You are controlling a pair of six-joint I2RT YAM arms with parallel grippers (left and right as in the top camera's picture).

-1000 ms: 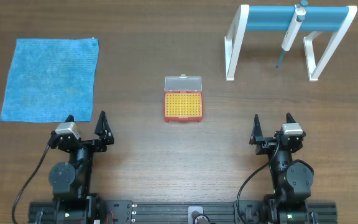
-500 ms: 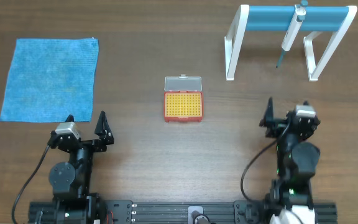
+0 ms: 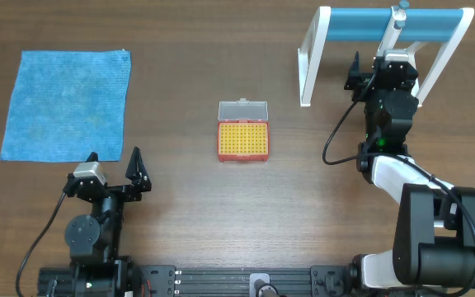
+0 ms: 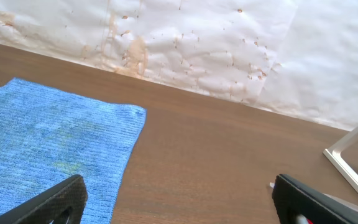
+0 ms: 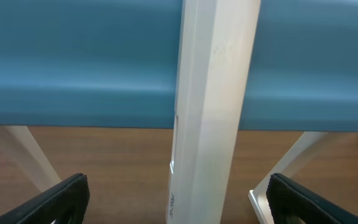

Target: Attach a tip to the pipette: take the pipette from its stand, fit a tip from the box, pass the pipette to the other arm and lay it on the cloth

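Note:
The white pipette [image 5: 213, 106] hangs upright from the blue bar [image 5: 73, 56] of its stand [image 3: 386, 25] at the table's far right. My right gripper [image 5: 178, 186] is up at the stand and open, one finger on each side of the pipette's body without closing on it. In the top view the right gripper [image 3: 378, 68] covers the lower part of the pipette [image 3: 399, 13]. The tip box [image 3: 242, 132], red with yellow tips and its clear lid back, sits mid-table. A blue cloth [image 3: 66, 106] lies flat at far left. My left gripper [image 3: 114, 165] is open near its base, facing the cloth [image 4: 42, 149].
The stand's white legs [image 3: 306, 66] flank the right gripper on both sides. One leg [image 4: 353, 162] also appears in the left wrist view. Bare wooden table [image 3: 180, 214] spreads between cloth, tip box and stand.
The right arm has extended from near its base up the table to the stand, bringing its open fingers around the pipette. The left arm has not moved.

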